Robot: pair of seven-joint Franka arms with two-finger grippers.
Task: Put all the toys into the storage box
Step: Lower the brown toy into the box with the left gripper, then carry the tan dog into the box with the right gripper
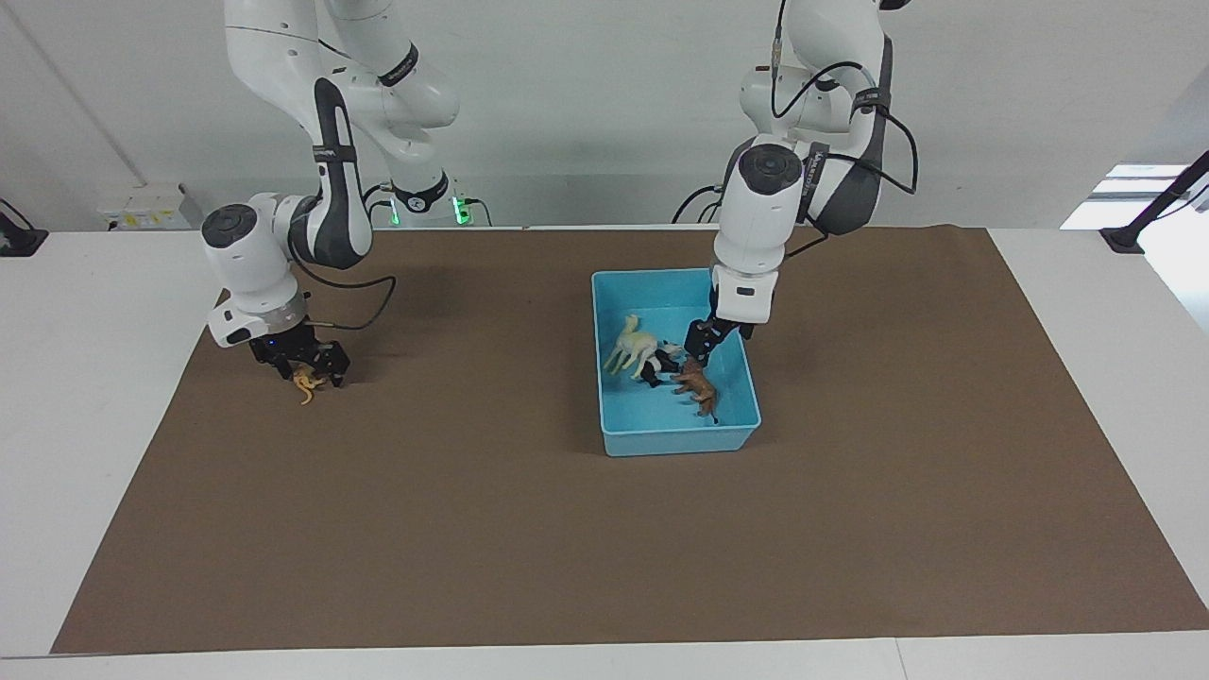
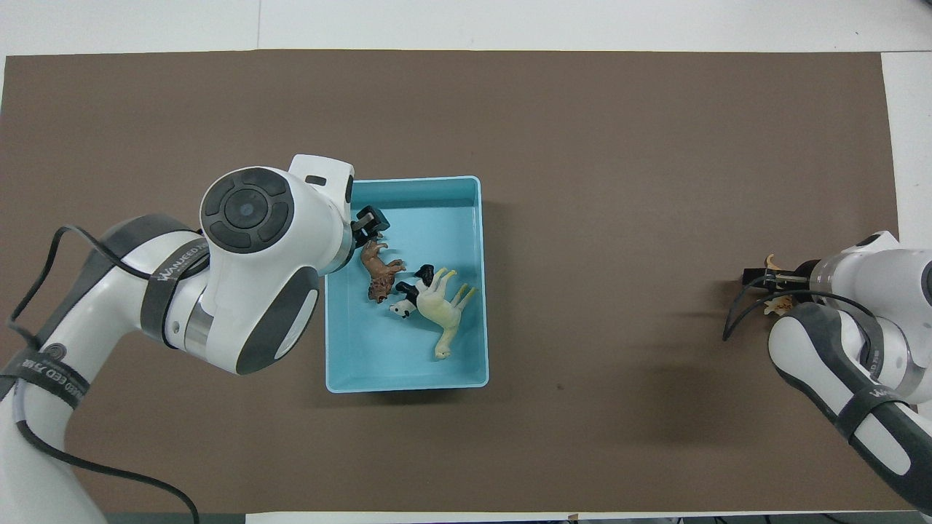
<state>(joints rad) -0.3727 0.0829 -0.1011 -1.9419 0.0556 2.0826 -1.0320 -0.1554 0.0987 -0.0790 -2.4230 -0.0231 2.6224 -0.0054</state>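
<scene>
arms: white shells | joints: dark grey bands | cables: black | pincers: black

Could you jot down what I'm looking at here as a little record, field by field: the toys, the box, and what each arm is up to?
storage box: light-blue bin on the brown mat
toys in box: cream llama, panda, brown lion
toy outside box: orange tiger, toward the right arm's end of the table
left gripper: open above the box
right gripper: down at the tiger; grasp unclear
left to do: tiger not yet in the box
</scene>
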